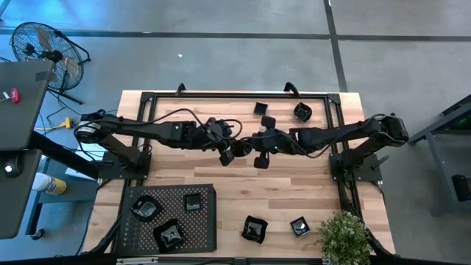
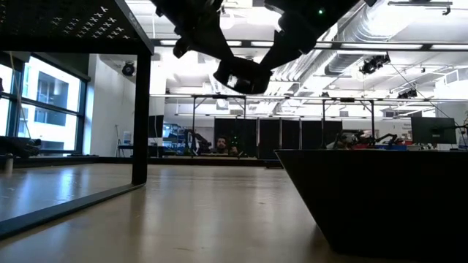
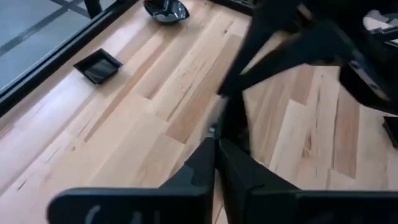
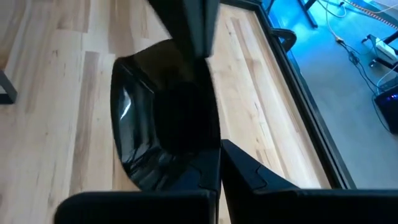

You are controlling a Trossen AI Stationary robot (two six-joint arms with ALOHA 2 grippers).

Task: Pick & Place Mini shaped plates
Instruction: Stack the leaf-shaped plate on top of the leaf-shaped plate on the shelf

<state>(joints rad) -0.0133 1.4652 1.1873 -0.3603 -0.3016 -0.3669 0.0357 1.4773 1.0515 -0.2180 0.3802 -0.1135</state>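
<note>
Black perforated tray [image 1: 126, 221] at the table's front left holds three small plates [image 1: 146, 209]. Past it toward the table's middle, the left gripper [image 1: 227, 156] hangs with fingers closed on a glossy dish's rim, and the right gripper [image 1: 259, 140] beside it pinches the same dish [image 4: 165, 118] in the air. Right of the tray two more plates [image 1: 255, 229] lie on wood

A light blond wood grain with darker streaks is shown by the table [image 1: 294, 199]. On it, glossy black is seen on the mini plates [image 1: 255, 229], and matte black with a dotted perforation pattern on the tray [image 1: 202, 221]. At the table's front right corner, a green plant [image 1: 344, 237] is seen. The held plate [image 4: 155, 124] appears black.
</note>
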